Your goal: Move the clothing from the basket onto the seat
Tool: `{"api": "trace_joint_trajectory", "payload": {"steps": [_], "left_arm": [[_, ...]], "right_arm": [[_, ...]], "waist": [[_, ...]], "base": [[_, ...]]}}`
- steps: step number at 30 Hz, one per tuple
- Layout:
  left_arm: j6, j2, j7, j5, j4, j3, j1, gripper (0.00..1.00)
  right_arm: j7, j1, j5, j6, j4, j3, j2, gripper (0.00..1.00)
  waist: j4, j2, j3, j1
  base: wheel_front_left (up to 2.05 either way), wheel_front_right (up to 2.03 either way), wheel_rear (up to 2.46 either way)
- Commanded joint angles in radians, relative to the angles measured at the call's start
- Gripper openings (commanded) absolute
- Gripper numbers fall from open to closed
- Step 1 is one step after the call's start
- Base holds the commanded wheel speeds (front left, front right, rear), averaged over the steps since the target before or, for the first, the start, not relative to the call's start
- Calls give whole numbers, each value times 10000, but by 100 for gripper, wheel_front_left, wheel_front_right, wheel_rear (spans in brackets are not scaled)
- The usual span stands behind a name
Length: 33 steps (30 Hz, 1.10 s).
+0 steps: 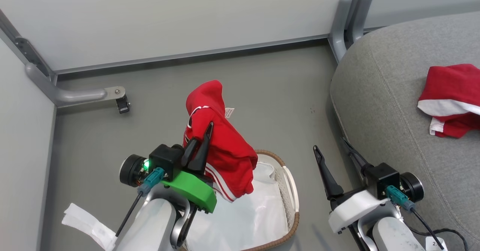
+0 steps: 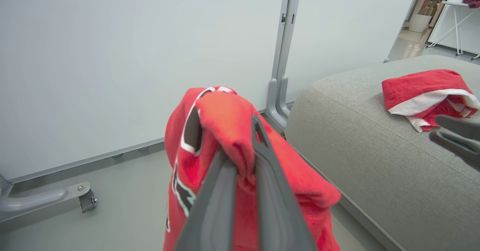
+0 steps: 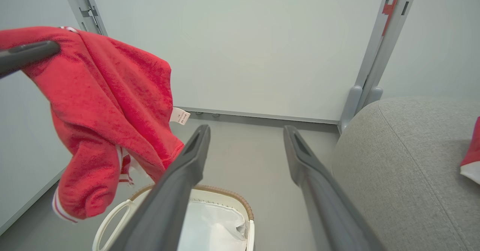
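Observation:
My left gripper (image 1: 204,133) is shut on a red garment (image 1: 221,146) with white bands and dark lettering, holding it up above the basket (image 1: 290,183). In the left wrist view the cloth (image 2: 225,120) drapes over my fingers (image 2: 262,176). The basket holds a white liner sheet (image 1: 247,213). A second red garment (image 1: 452,99) with a white band lies crumpled on the grey seat (image 1: 382,105) at the right. My right gripper (image 1: 332,148) stands open between basket and seat, nothing between its fingers (image 3: 187,165).
Grey partition walls close the back and left, with a metal foot and caster (image 1: 122,103) on the floor. A partition post (image 1: 345,26) stands by the seat's far corner. A white folded sheet (image 1: 88,223) lies on the floor at lower left.

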Motion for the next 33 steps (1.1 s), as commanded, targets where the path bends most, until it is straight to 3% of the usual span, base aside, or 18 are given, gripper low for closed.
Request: {"api": "trace_joint_trajectory", "payload": {"steps": [1, 13, 17, 24, 33], "left_arm": [[-27, -54, -35, 37, -141, 38, -23, 0], [-27, -129, -35, -27, -607, -186, -114, 0], [-27, -155, -35, -63, -666, -322, -151, 0], [-27, -179, -35, -183, -674, -648, -353, 0], [-27, -184, -35, -598, -789, -1337, -539, 0]], "right_arm": [[-22, 212, 28, -14, 32, -1, -43, 100], [-22, 505, 143, -14, 21, 222, -40, 100], [-22, 90, 468, -14, -158, 1026, -37, 100], [-22, -1348, 1301, -13, 44, 3287, -53, 100], [-22, -2814, 889, -13, 1689, 4080, -51, 100]], "waist": [[62, 0, -311, 1], [63, 0, -652, 1], [125, 0, -556, 1], [437, 0, -301, 1], [1083, 0, -48, 1]], "base": [[0, 0, 0], [0, 0, 0], [0, 0, 0], [0, 0, 0], [0, 0, 0]]}}
